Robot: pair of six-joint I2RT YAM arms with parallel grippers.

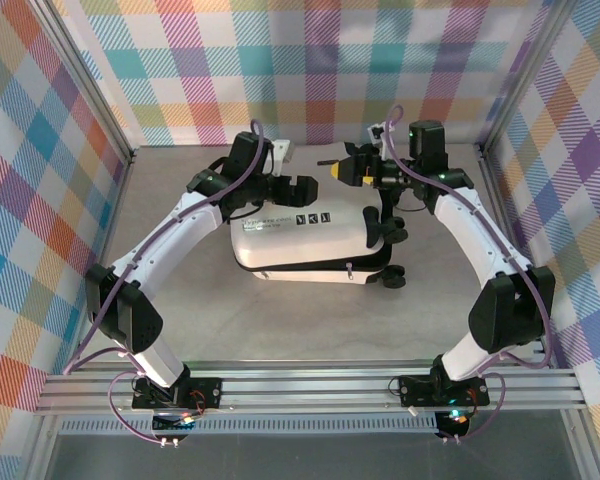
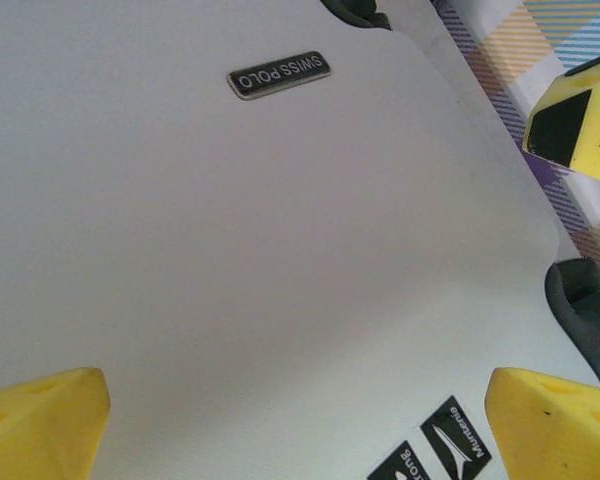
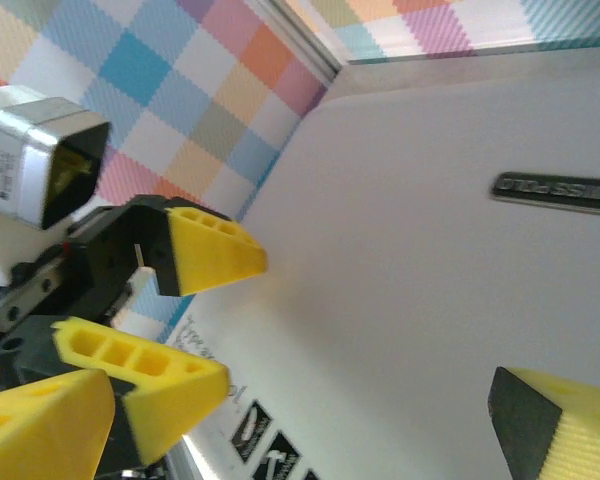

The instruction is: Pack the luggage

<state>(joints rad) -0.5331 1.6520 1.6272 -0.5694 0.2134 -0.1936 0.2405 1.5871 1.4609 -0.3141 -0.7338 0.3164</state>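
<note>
The luggage [image 1: 310,240] is a small white hard-shell suitcase lying flat and closed in the middle of the table, with its black wheels [image 1: 392,280] to the right. My left gripper [image 1: 285,187] hovers open over its middle; its yellow fingers [image 2: 40,420] stand wide apart above the white shell [image 2: 230,230], nothing between them. My right gripper [image 1: 345,168] is open over the far right part of the shell, facing the left one. Below it lies the shell [image 3: 410,290] with its black name label [image 3: 555,190]. The left gripper's fingers [image 3: 210,245] are close by.
Plaid walls with aluminium posts close the table in on three sides. A metal rail [image 1: 310,385] runs along the near edge by the arm bases. Bare table [image 1: 310,330] lies in front of the suitcase. One wheel [image 2: 585,300] sits by the left gripper's right finger.
</note>
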